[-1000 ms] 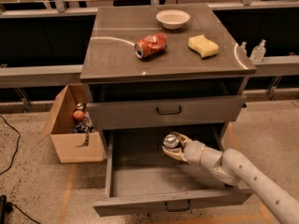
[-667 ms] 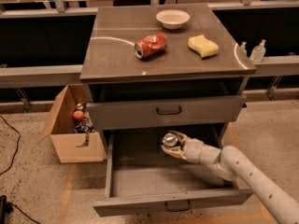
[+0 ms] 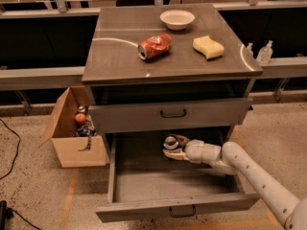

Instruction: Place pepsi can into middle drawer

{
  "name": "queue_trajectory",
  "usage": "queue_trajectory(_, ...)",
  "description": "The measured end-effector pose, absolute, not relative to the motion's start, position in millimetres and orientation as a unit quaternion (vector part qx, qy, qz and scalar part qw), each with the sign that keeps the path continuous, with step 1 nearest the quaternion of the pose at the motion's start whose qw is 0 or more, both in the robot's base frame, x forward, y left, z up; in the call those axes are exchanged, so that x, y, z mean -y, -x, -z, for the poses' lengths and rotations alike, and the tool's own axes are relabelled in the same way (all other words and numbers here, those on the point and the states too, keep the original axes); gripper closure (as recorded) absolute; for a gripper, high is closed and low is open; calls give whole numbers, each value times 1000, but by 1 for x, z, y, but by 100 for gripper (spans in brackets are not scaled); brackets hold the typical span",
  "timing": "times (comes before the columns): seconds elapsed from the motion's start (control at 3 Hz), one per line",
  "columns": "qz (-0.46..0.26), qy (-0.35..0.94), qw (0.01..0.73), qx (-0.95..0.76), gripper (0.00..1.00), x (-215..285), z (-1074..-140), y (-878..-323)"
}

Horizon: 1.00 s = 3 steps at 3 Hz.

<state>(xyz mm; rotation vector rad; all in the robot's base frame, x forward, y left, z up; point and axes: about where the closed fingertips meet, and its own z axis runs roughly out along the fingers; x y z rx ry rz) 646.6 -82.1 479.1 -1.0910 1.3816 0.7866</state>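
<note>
**Tool holds can inside open drawer**

The tool (image 3: 173, 149), at the end of a white jointed arm (image 3: 249, 170) reaching in from the right, sits closed around the small pepsi can (image 3: 170, 141), whose silver top faces up. Both are inside the pulled-out wide grey metal middle drawer (image 3: 144, 178), near its back, and I cannot tell whether the can touches the drawer floor. Above, the upper grey drawer (image 3: 139, 117) with a dark bar handle is partly open. The grey cabinet surface (image 3: 120, 56) carries a crushed red can (image 3: 154, 46), a round white bowl (image 3: 177, 18) and a yellow sponge (image 3: 208, 47). A brown cardboard box (image 3: 72, 150) stands on the floor to the left
</note>
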Motion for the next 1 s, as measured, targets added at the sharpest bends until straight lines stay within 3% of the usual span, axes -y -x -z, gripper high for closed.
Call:
queue_trajectory(0.33, -365, 457, 543, -603, 82, 69, -456, -641)
queue_trajectory(1.0, -398, 448, 509, -618, 35, 37, -422, -630)
